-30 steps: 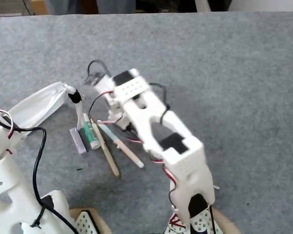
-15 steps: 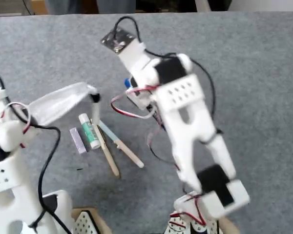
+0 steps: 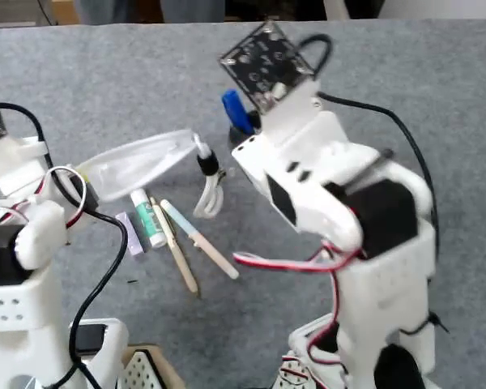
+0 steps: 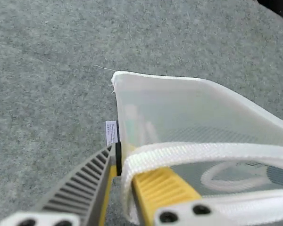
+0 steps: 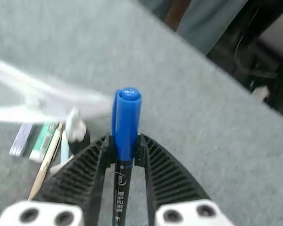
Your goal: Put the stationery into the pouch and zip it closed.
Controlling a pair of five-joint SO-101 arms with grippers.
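Note:
A clear mesh pouch (image 3: 134, 162) with white edging hangs above the table, and my left gripper (image 4: 122, 162) is shut on its end (image 4: 179, 122). Its black zip pull and white cord (image 3: 207, 185) dangle from the other end. My right gripper (image 5: 125, 143) is shut on a blue marker (image 5: 126, 117), held upright above the table, just beyond the pouch's zip end; the marker's blue cap (image 3: 236, 109) shows in the high view. Below the pouch lie a purple eraser (image 3: 130, 233), a green-and-white tube (image 3: 148, 217), a wooden stick (image 3: 176, 253) and a light blue pen (image 3: 199, 240).
Grey felt (image 3: 405, 89) covers the whole table. The right arm's white body (image 3: 348, 211) stands tall over the table's middle right. The left arm's body (image 3: 20, 267) with a black cable rises at the near left.
My right gripper lifted from the stationery pile with the blue marker and swung up and away. The left gripper carried the pouch rightward, and its zip end now hangs over the pile.

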